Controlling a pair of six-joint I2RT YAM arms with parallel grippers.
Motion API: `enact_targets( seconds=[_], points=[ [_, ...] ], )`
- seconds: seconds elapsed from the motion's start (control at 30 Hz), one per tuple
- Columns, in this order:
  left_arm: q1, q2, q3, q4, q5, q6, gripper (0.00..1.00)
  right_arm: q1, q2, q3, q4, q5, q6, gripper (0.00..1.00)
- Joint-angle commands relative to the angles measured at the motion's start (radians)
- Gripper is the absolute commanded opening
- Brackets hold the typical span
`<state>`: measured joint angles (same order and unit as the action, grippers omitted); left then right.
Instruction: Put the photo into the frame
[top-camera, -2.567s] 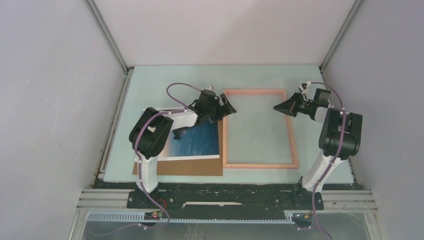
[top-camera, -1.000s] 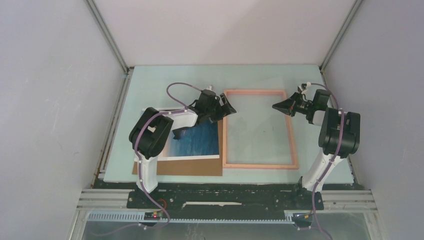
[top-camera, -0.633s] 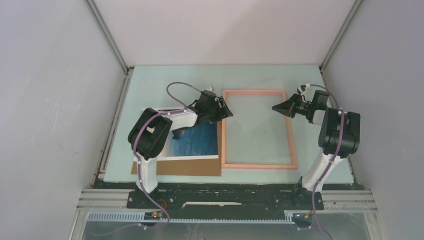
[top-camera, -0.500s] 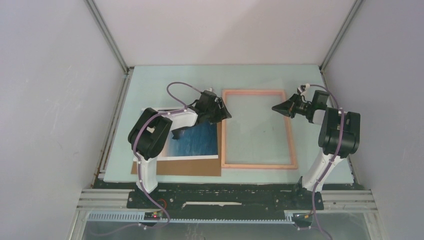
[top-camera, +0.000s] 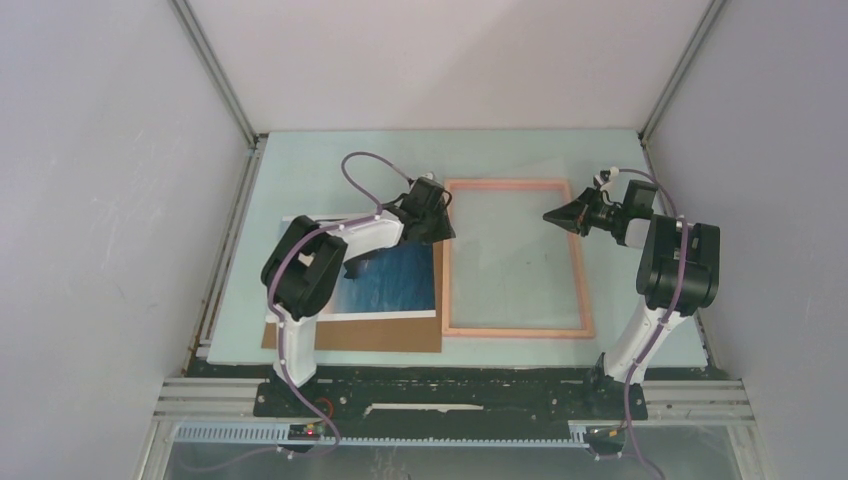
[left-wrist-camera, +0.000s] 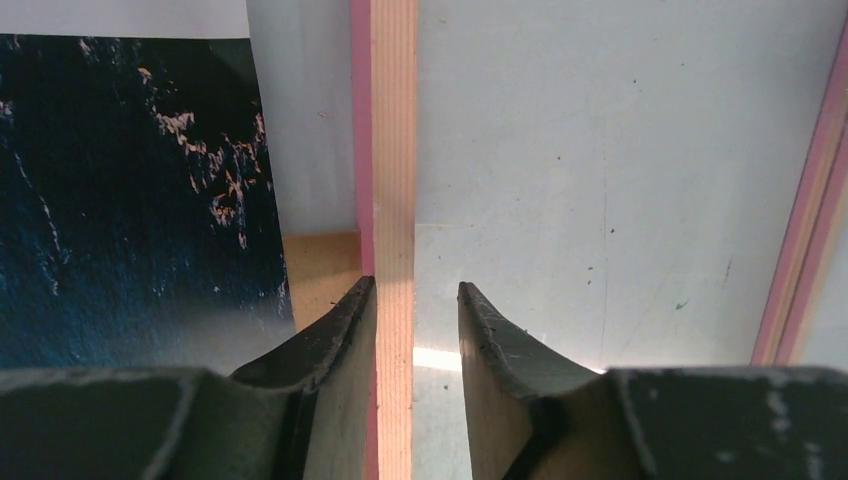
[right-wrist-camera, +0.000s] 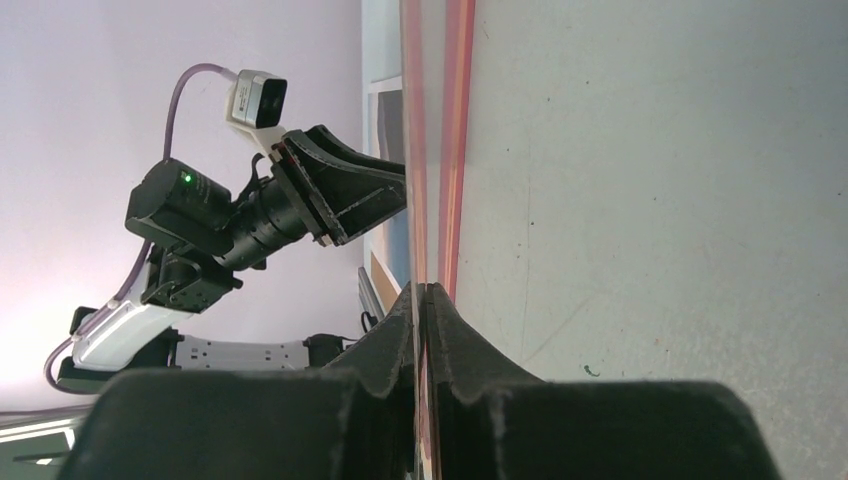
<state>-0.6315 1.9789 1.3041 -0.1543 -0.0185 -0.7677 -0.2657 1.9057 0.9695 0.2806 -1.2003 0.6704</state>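
As the frame (top-camera: 512, 332) seemingly needs steadying for the photo (top-camera: 395, 280) just left of it, its left rail is straddled by the unclosed left gripper (left-wrist-camera: 417, 292), while the right gripper pinches a thin clear sheet above the frame.

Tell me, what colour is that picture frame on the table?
The frame is salmon pink along its side, pale orange on top; clearest in the left wrist view.

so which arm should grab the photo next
Left. The left gripper straddles the left rail of the frame, right beside the photo. The right gripper is shut on a thin clear sheet above the opposite rail, across the frame from it.
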Motion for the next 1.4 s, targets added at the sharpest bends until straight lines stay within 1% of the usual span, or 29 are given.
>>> enact_targets(
  seconds=[0.0,0.27,0.37,0.5,0.73,0.93,1.03,1.27,1.37],
  points=[
    [-0.017,0.024,0.071,-0.032,-0.03,0.031,0.37,0.02,-0.006,0.026,0.002,-0.009,-0.02,0.1],
    [-0.029,0.07,0.138,-0.111,-0.05,0.055,0.35,0.022,-0.005,0.026,0.003,-0.01,-0.019,0.09],
    [-0.033,0.082,0.158,-0.139,-0.058,0.063,0.3,0.022,-0.004,0.026,0.002,-0.009,-0.02,0.09],
    [-0.035,0.098,0.178,-0.17,-0.072,0.064,0.28,0.022,-0.004,0.026,0.002,-0.008,-0.021,0.09],
    [-0.04,0.119,0.194,-0.188,-0.082,0.061,0.18,0.024,-0.004,0.026,0.003,-0.008,-0.021,0.08],
    [-0.046,0.129,0.208,-0.209,-0.1,0.066,0.13,0.026,-0.004,0.025,0.002,-0.009,-0.02,0.08],
    [-0.049,0.148,0.233,-0.247,-0.107,0.064,0.08,0.028,-0.003,0.026,0.001,-0.007,-0.023,0.08],
    [-0.059,0.167,0.242,-0.275,-0.124,0.065,0.05,0.028,-0.004,0.027,0.002,-0.004,-0.025,0.1],
    [-0.06,0.169,0.247,-0.278,-0.129,0.065,0.04,0.029,-0.003,0.045,-0.055,0.004,-0.059,0.12]
  ],
)
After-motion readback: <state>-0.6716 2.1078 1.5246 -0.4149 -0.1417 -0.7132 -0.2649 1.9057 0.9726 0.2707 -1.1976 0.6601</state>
